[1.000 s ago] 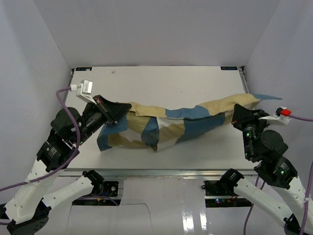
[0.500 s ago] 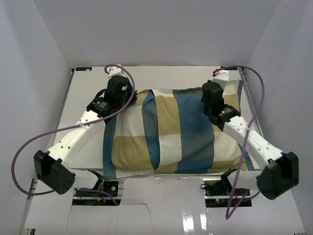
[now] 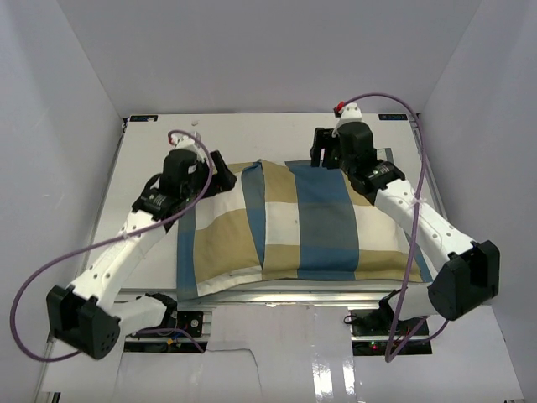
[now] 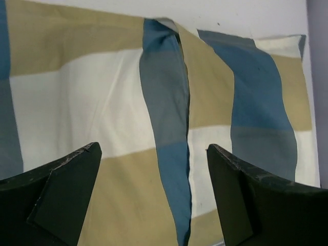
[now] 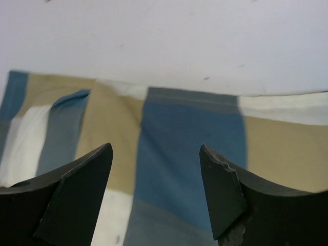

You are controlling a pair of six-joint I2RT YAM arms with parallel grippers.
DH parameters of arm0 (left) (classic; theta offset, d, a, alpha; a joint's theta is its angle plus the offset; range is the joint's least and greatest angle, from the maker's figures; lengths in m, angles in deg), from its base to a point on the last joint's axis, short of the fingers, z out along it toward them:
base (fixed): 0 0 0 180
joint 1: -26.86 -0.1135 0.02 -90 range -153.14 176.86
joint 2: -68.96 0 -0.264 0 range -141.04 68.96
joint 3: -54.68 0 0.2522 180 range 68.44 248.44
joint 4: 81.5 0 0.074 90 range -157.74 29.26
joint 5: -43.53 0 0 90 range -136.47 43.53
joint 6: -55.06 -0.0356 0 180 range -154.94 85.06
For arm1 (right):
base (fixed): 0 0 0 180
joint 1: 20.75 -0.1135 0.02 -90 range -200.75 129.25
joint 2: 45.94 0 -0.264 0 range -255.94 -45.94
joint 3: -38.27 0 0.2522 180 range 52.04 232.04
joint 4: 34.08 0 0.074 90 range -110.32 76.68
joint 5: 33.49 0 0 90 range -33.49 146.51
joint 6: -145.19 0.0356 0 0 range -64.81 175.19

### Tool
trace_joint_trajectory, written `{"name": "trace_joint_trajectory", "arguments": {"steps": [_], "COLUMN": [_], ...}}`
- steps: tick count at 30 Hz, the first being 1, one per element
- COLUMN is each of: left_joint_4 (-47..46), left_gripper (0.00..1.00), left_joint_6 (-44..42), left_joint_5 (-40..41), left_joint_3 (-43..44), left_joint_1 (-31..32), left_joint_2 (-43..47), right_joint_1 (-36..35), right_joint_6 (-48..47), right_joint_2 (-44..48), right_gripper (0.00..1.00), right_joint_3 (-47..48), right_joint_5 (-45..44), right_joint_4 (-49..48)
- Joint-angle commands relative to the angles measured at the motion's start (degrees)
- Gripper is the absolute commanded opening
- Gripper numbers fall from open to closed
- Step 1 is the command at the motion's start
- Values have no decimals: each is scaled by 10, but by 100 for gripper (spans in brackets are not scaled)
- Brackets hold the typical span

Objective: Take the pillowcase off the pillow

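The checked tan, blue and cream pillowcase [image 3: 294,227] lies thin and flat across the middle of the table, with a raised fold [image 3: 256,210] running front to back left of centre. There is no pillow inside it. My left gripper [image 3: 221,165] hangs over the cover's far-left corner, open, nothing between its fingers. My right gripper [image 3: 323,149] hovers just beyond the far edge, also open and empty. The left wrist view looks down on the pillowcase [image 4: 118,102] and its fold between the open left gripper [image 4: 154,147]. The right wrist view shows the pillowcase [image 5: 189,133] under the open right gripper [image 5: 156,147].
A white table [image 3: 252,138] is boxed in by pale walls on the left, back and right. Purple cables [image 3: 411,109] loop off both wrists. The cover's near edge reaches the table's front rail [image 3: 277,292].
A second ago both grippers were shut on the cover stretched thin between them. Now it lies flat and wide, both arms reach over its far edge, and both jaws have opened.
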Motion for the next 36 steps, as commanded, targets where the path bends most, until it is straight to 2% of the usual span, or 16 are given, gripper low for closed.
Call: {"name": "trace_joint_trajectory", "arguments": {"steps": [1,7,9,13,16,17,20,26,29,34,36], "left_joint_4": [-40,-119,-132,-147,-159,-162,-161,-160,-152,-118,-87], "left_gripper": [94,90,89,81,67,57,40,26,15,0,0], "left_joint_6": [24,66,71,78,84,86,89,90,90,95,104], "left_joint_5": [-71,-83,-83,-91,-108,-110,-110,-110,-108,-72,-49], "left_joint_3": [-132,-292,-330,-363,-382,-385,-392,-389,-384,-364,-346], "left_joint_1": [13,20,21,20,21,20,22,22,21,21,21], "left_joint_2": [88,145,147,162,191,198,215,202,201,214,223], "right_joint_1": [-74,-240,-267,-314,-327,-329,-331,-331,-331,-325,-314], "right_joint_6": [21,78,88,126,144,160,189,205,227,256,260], "right_joint_2": [32,43,36,-18,-45,-50,-68,-56,-58,-23,1], "right_gripper": [75,79,79,79,79,79,78,74,64,55,50], "right_joint_3": [-45,-135,-165,-163,-166,-166,-161,-186,-181,-199,-217], "right_joint_5": [93,-28,-51,-113,-155,-168,-212,-220,-259,-333,-342], "right_joint_4": [7,-36,-75,-58,-54,-49,-14,-19,25,79,91]}}
